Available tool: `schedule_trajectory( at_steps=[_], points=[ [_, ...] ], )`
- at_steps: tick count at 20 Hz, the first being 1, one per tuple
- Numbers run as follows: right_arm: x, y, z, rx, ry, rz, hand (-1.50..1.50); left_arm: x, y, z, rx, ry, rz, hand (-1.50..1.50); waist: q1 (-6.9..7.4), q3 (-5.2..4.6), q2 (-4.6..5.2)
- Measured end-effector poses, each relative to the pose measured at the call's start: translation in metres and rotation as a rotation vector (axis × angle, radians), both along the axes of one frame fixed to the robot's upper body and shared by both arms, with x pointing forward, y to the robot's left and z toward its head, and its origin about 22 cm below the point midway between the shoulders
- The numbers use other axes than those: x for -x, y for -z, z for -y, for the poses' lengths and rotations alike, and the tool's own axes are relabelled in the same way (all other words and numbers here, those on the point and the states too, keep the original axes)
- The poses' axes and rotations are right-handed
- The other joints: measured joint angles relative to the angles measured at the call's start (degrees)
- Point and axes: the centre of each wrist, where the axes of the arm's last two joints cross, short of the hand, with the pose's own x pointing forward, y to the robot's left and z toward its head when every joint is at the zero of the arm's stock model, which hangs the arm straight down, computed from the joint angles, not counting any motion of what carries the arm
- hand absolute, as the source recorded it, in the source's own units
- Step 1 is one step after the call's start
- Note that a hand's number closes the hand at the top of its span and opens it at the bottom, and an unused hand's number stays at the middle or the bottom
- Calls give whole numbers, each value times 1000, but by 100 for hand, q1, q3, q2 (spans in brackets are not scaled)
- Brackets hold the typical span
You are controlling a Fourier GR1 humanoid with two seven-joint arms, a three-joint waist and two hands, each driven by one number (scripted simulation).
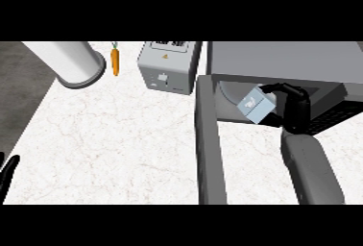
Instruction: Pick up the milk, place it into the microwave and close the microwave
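While the left hand (8,169) rests open, the right hand (294,106) curls round the milk (255,106) at the open microwave's (284,57) mouth.

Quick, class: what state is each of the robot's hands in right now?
Left hand: open, resting at the view's lower left edge, holding nothing.
Right hand: shut on the milk, at the microwave's opening.

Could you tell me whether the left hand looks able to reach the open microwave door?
Probably yes: the left hand rests at the lower left edge, and nothing stands on the counter between it and the microwave door, whose outer face is toward it.
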Motion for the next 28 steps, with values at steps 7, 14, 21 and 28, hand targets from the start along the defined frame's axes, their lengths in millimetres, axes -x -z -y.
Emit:
schedule_trajectory(
  at_steps=[7,14,21,28],
  points=[
    [8,2,12,96,137,83,-150,-5,-3,0,-41,13,2,-150,200,-39,62],
    [15,3,22,195,217,126,-150,-11,-4,2,-72,29,-1,-150,348,-64,117],
    [25,18,16,184,218,86,-150,-19,-5,7,-86,68,9,-150,485,-90,162],
    [24,28,-9,143,138,59,-150,-25,-5,14,-92,96,7,-150,545,-69,172]
  ],
)
